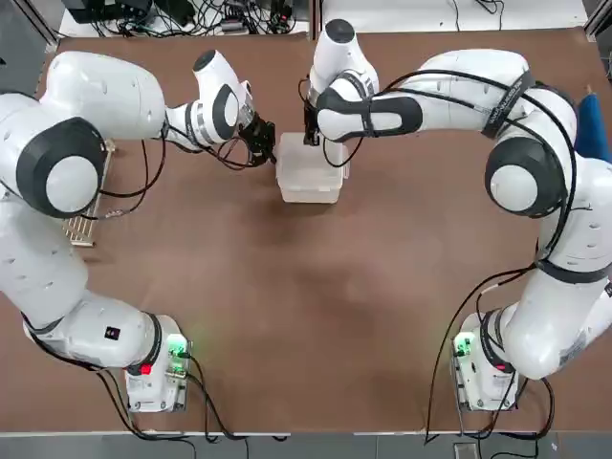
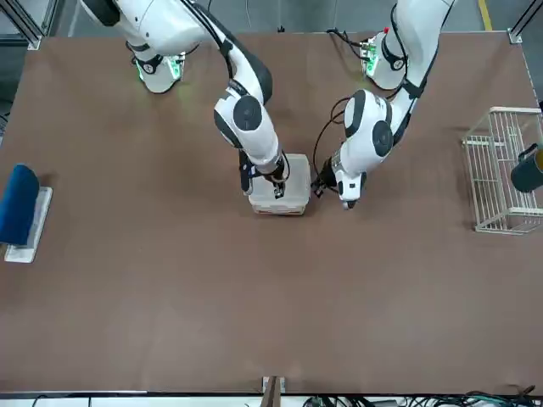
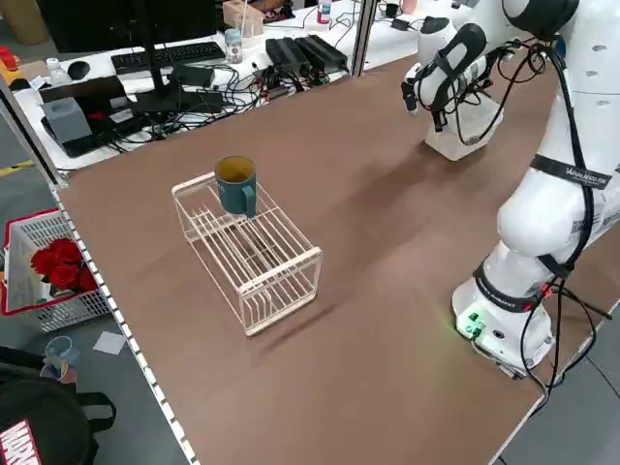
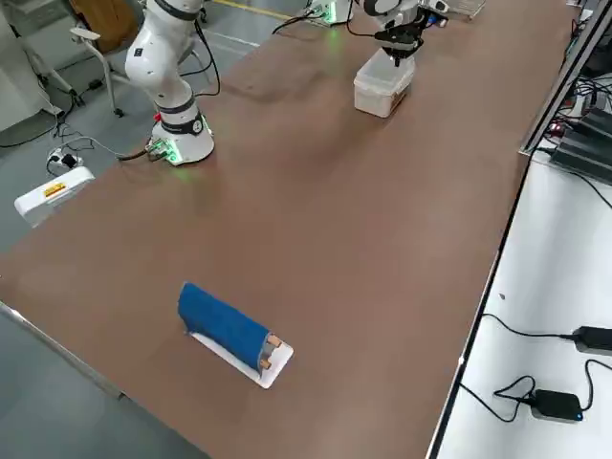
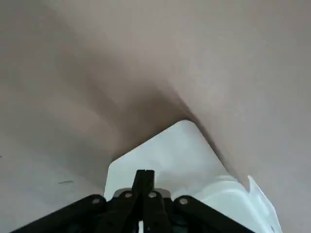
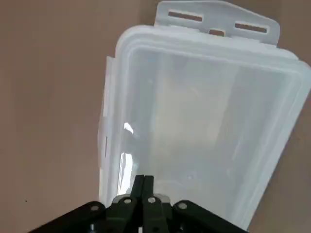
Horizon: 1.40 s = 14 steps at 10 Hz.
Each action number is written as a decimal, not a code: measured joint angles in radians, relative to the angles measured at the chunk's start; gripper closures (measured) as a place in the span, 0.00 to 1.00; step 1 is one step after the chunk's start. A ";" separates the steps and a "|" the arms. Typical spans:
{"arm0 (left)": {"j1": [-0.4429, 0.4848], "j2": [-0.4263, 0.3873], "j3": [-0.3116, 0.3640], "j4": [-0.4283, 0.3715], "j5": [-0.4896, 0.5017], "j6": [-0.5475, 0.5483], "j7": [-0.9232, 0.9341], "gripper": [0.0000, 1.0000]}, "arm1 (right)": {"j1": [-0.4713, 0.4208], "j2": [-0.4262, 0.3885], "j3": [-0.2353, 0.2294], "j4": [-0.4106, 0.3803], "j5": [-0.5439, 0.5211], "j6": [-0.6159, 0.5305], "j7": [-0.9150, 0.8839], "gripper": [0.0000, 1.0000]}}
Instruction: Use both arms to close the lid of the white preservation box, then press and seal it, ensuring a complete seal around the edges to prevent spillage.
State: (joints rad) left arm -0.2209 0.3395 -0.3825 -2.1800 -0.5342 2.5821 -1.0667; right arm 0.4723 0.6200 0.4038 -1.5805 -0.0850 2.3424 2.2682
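Observation:
The white preservation box point(image 1: 308, 175) stands at the far middle of the table with the lid point(image 6: 204, 111) lying flat on top of it. A latch tab point(image 6: 217, 19) sticks out at one end. My right gripper point(image 1: 312, 134) is shut, its tips down over the lid's far edge point(image 2: 277, 185); I cannot tell whether they touch it. My left gripper point(image 1: 260, 143) is shut and empty, close beside the box's left side point(image 5: 175, 150). In the front view the left gripper point(image 2: 322, 182) sits just off the box point(image 2: 293, 197).
A white wire rack point(image 3: 254, 254) carrying a teal mug point(image 3: 235, 184) stands at the table's left edge, partly under my left arm. A blue roll on a white base point(image 4: 225, 325) lies near the right edge. Bare brown table point(image 1: 316, 316) lies between the arm bases.

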 joint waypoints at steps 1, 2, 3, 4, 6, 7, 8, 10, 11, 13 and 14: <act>-0.001 0.001 0.000 0.000 0.000 0.003 0.000 0.99 | 0.000 0.000 0.000 0.000 0.000 0.000 0.000 0.99; -0.002 0.001 0.000 0.000 0.000 0.005 0.000 0.99 | 0.000 0.000 0.000 0.000 0.000 0.000 0.000 0.99; -0.002 0.002 0.000 0.000 0.000 0.007 0.000 0.99 | 0.000 0.000 0.000 0.000 0.000 0.000 0.000 0.99; -0.002 0.002 0.000 0.000 0.000 0.007 0.000 0.99 | 0.000 0.000 0.000 0.000 0.000 0.000 0.000 0.99; -0.003 0.002 0.000 0.000 -0.005 0.009 -0.001 0.99 | 0.000 0.000 0.000 0.000 0.000 0.000 0.000 0.99; -0.003 0.003 0.000 0.000 -0.006 0.009 -0.001 0.99 | 0.000 0.000 0.000 0.000 0.000 0.000 0.000 0.99; -0.008 0.006 0.000 0.000 -0.013 0.014 -0.002 0.99 | 0.000 0.001 0.000 0.000 -0.001 0.000 0.000 0.99; -0.017 0.014 0.001 0.004 -0.024 0.027 -0.003 0.99 | 0.000 0.001 0.000 0.000 -0.001 0.000 0.000 0.99; -0.017 0.014 0.001 0.004 -0.025 0.028 -0.003 0.99 | 0.000 0.001 0.000 0.000 -0.001 0.000 0.000 0.99; -0.017 0.015 0.001 0.004 -0.026 0.028 -0.003 0.99 | 0.000 0.001 0.000 0.000 -0.001 0.000 0.000 0.99; -0.018 0.015 0.001 0.004 -0.026 0.028 -0.003 0.99 | 0.000 0.001 0.000 0.000 -0.001 0.000 0.001 0.99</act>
State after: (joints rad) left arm -0.2384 0.3548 -0.3811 -2.1755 -0.5603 2.6099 -1.0699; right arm 0.4725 0.6209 0.4039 -1.5805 -0.0864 2.3424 2.2687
